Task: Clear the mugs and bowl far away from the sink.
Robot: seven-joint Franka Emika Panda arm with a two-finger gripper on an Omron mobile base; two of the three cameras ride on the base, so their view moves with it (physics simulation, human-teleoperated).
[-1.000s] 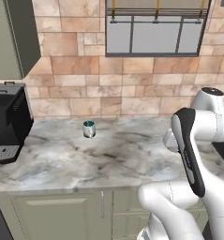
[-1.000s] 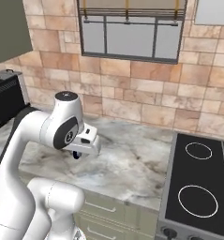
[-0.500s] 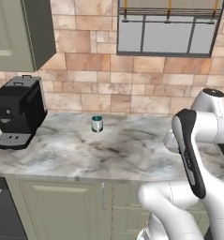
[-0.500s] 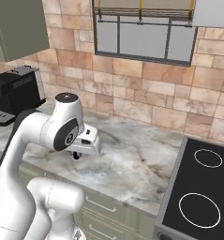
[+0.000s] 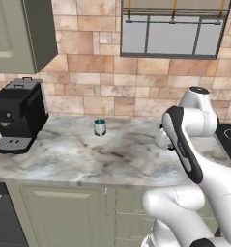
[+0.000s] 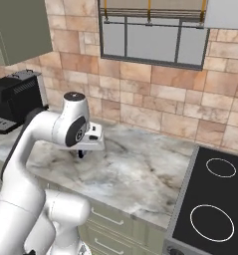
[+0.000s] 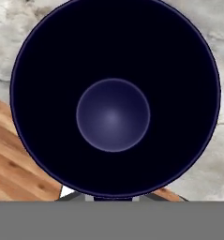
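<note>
Since the earlier pictures the whole scene has been shifted across both base views, which is read as travel of the base along the counter; the gripper has been moved further left over the counter, and the coffee machine is now seen further in from the left edge.

Nearest, in the hand view, the navy mug (image 7: 113, 101) is seen from straight above, its dark inside and rounded bottom taking up almost the whole picture. It is held just under the hand, with the jaws closed to a narrow gap on its handle at the bottom of that view. Grey marble and a strip of wooden floor (image 7: 19, 164) are seen past its rim.

In the right base view the gripper (image 6: 81, 153) is carried low over the marble counter (image 6: 140, 174), near its front edge; the mug's dark base shows just beneath it.

Further back, the teal mug (image 5: 100, 127) is stood upright on the counter towards the tiled wall, well apart from the arm. The black coffee machine (image 5: 18, 116) is set at the far left, and a black cooktop (image 6: 212, 199) is let into the counter at the right.
</note>
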